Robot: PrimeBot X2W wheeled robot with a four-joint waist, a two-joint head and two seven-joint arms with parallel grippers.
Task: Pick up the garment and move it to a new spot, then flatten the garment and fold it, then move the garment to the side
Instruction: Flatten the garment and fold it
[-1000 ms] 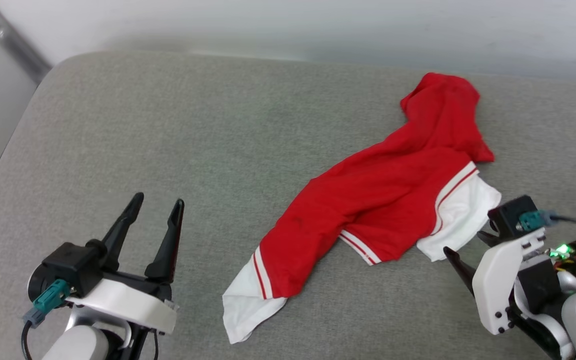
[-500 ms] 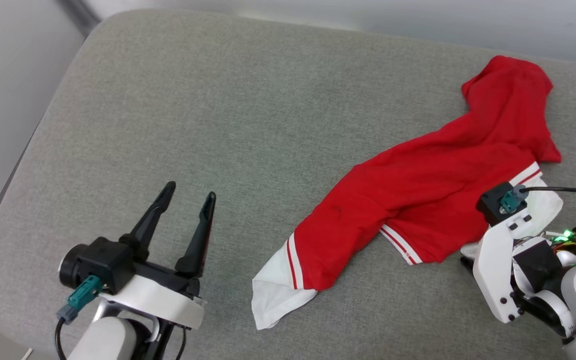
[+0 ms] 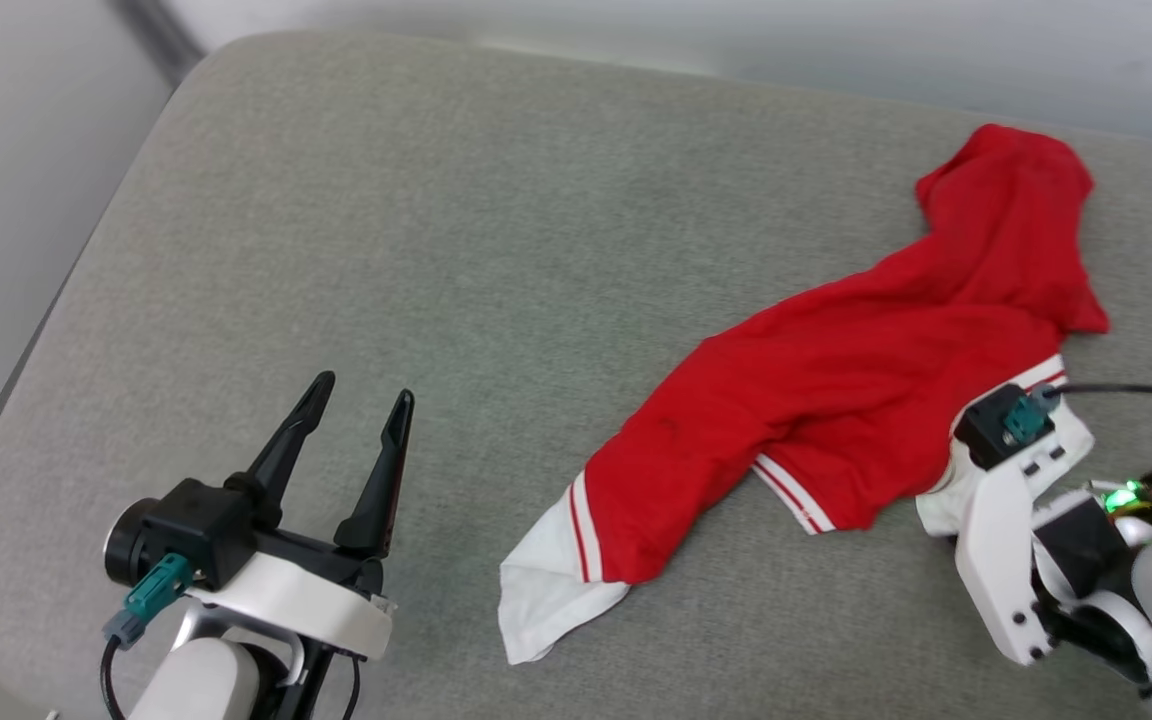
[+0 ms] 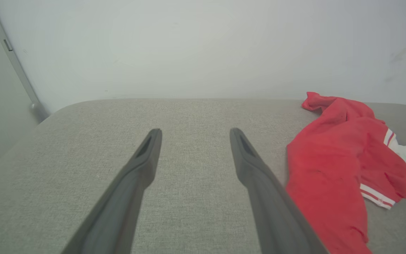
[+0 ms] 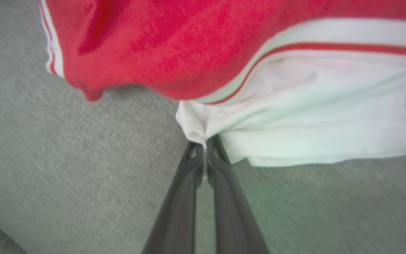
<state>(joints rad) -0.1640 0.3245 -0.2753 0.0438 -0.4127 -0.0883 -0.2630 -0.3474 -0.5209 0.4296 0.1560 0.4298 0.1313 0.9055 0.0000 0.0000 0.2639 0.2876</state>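
Observation:
The garment (image 3: 836,400) is a red jersey with white sleeves and striped trim, lying crumpled across the right half of a grey cushion; it also shows in the left wrist view (image 4: 333,169) and the right wrist view (image 5: 174,46). My right gripper (image 5: 204,143) is shut on a corner of the white sleeve (image 5: 294,120); in the head view its body (image 3: 1011,500) sits at that sleeve, fingertips hidden. My left gripper (image 3: 356,395) hovers open over bare cushion at the lower left, well clear of the garment, with nothing between its fingers (image 4: 146,155).
The grey cushion (image 3: 436,250) has a rounded edge at the left and back, with a pale wall (image 4: 189,46) behind it. A dark pole (image 4: 16,67) runs down the wall at the far left. Bare cushion lies left of the garment.
My right gripper moved onto the white sleeve and shut on its corner. The head camera shifted, so the whole picture slid. The left gripper stayed open.

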